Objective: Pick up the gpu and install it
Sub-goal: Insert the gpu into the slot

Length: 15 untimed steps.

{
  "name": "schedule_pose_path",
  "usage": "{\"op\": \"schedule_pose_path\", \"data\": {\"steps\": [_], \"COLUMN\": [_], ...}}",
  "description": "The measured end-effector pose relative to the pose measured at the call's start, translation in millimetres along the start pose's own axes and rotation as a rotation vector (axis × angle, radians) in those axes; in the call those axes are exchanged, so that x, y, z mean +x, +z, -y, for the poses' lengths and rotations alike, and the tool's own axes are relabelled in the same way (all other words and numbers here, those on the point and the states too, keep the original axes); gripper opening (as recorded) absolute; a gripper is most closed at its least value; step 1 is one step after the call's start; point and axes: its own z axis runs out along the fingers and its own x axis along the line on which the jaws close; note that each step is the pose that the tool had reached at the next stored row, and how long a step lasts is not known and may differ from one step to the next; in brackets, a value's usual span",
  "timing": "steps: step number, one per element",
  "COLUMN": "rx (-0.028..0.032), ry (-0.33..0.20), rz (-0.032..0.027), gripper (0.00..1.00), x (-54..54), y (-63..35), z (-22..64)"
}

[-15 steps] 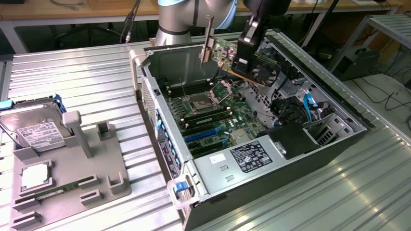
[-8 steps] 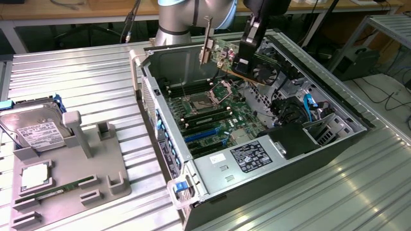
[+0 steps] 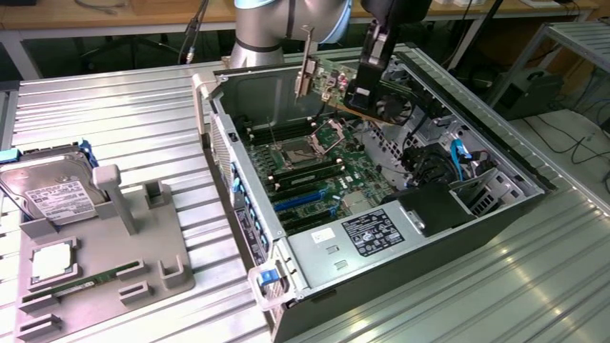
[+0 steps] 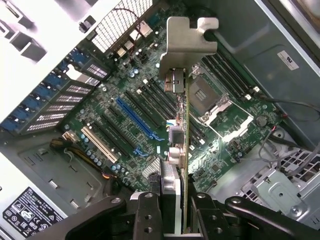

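The gpu [image 3: 355, 84], a dark card with a round cooler and a silver end bracket [image 3: 307, 63], hangs in the air above the open computer case [image 3: 515, 168]. My gripper [image 3: 367, 75] is shut on it from above. In the wrist view the gpu [image 4: 183, 135] appears edge-on between my fingers [image 4: 148, 212], with its bracket [image 4: 187, 42] rising toward the camera. It hovers over the motherboard [image 4: 125, 75], high above the long blue slot [image 4: 137, 120] and the processor socket [image 4: 212, 100], touching neither.
A grey fixture [image 3: 153, 236] at the exterior view's left holds a silver hard drive [image 3: 53, 189], a processor [image 3: 53, 261] and a green memory stick [image 3: 86, 280]. Inside the case are a silver-grey power supply [image 3: 381, 232], blue cables [image 3: 458, 153] and the blue slot [image 3: 300, 200].
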Motion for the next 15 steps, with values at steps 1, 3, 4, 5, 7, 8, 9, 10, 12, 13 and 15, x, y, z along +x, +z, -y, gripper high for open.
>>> {"op": "schedule_pose_path", "data": {"steps": [1, 3, 4, 5, 7, 8, 9, 10, 12, 13, 15], "rx": [0.0, -0.0001, -0.0002, -0.0002, -0.0003, -0.0003, -0.0003, -0.0004, -0.0004, -0.0004, -0.0006], "ry": [-0.009, -0.024, -0.031, -0.037, -0.05, -0.056, -0.064, -0.071, -0.087, -0.094, -0.111], "rz": [0.0, 0.0003, 0.0004, 0.0005, 0.0007, 0.0008, 0.0008, 0.0009, 0.0011, 0.0012, 0.0015], "gripper": [0.28, 0.28, 0.28, 0.28, 0.28, 0.28, 0.28, 0.28, 0.28, 0.28, 0.28], "x": [0.0, 0.1, 0.1, 0.1, 0.1, 0.1, 0.2, 0.2, 0.2, 0.2, 0.2], "y": [0.0, 0.0, 0.0, 0.0, 0.0, 0.0, 0.0, 0.0, 0.0, 0.0, 0.0], "z": [0.0, -0.1, -0.1, -0.1, -0.2, -0.2, -0.2, -0.2, -0.2, -0.2, -0.3]}}
